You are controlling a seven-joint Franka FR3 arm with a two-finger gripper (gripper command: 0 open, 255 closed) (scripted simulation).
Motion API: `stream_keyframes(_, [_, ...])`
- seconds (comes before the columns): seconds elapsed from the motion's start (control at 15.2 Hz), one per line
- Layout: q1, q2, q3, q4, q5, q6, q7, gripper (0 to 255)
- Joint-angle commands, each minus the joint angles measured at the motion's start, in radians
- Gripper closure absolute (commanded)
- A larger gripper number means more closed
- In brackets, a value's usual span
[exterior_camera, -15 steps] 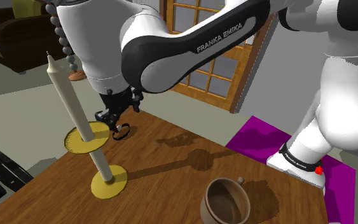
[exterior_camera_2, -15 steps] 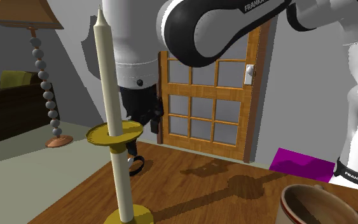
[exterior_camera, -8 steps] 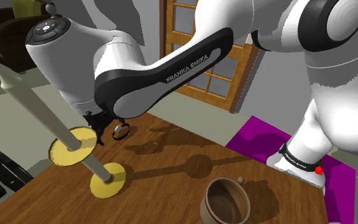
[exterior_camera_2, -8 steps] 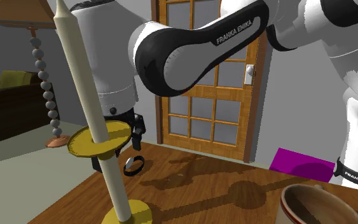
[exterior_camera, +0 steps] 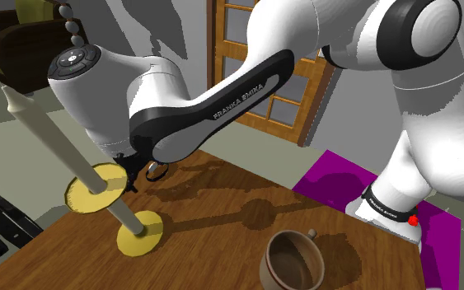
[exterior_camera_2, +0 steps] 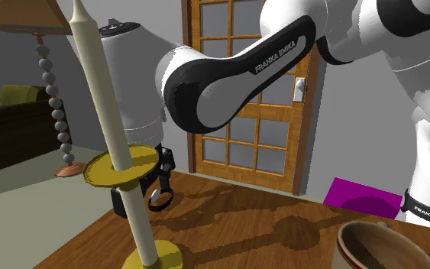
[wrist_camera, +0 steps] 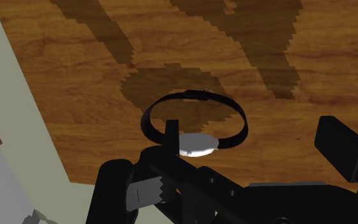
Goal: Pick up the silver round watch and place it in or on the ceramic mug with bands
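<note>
Wrist view shows the hand (wrist_camera: 231, 156) spread, its 2 fingers apart, with the silver round watch (wrist_camera: 195, 144) on the wooden desk (wrist_camera: 75, 76) between them, nearer 1 finger. Shoulder view has the brown mug (exterior_camera: 292, 259) well apart and a candle (exterior_camera: 53, 142) leaning beside the hand.

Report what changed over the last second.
The arm swung lower, toward the shoulder view's left, bringing the open claw down to the watch, which it does not grip. The candle tipped further that way. Watch, candle base and mug stayed put.
</note>
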Motion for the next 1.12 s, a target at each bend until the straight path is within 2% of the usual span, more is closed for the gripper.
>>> stream_keyframes(0.0, [0.000,0.000,0.000,-0.001,0.000,0.001,0.000,0])
stream_keyframes(0.2, [0.000,0.000,0.000,-0.001,0.000,0.001,0.000,0])
stream_keyframes(0.26, [0.000,0.000,0.000,-0.001,0.000,0.001,0.000,255])
stream_keyframes(0.86, [0.000,0.000,0.000,-0.001,0.000,0.001,0.000,255])
stream_keyframes(1.06, [-0.001,-0.015,0.006,0.015,0.011,-0.026,-0.012,255])
